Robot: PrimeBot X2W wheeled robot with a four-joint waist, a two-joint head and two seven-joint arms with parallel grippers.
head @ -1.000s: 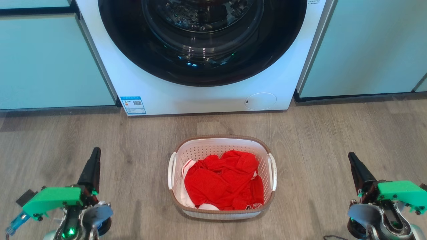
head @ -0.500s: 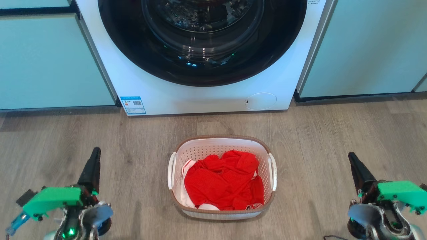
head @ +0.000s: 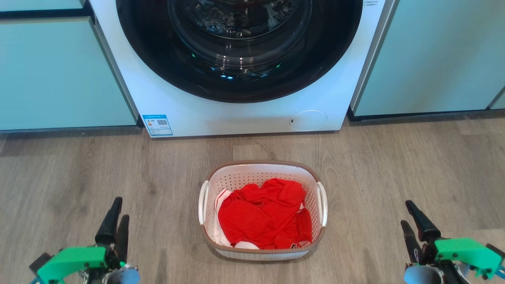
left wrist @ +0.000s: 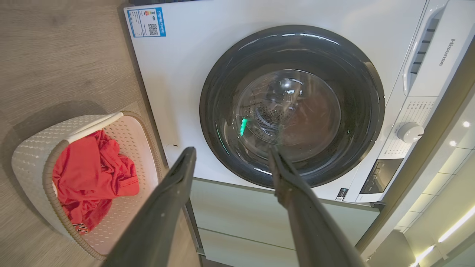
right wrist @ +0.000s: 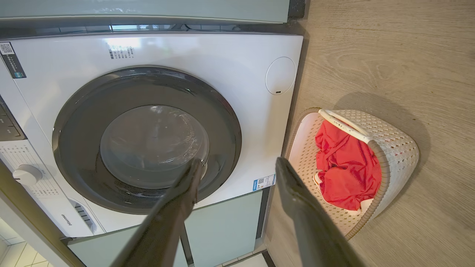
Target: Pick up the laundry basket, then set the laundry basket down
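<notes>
Grey wood-look floor point(head: 79, 165); white washer point(head: 236, 118) with dark round door point(head: 236, 79) at the back; pale green cabinets point(head: 59, 71) on both sides of it.

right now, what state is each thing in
laundry basket: upright on the floor, ungrasped
red clothes: crumpled in the laundry basket
washing machine door: shut
left gripper: open, empty
right gripper: open, empty
</notes>
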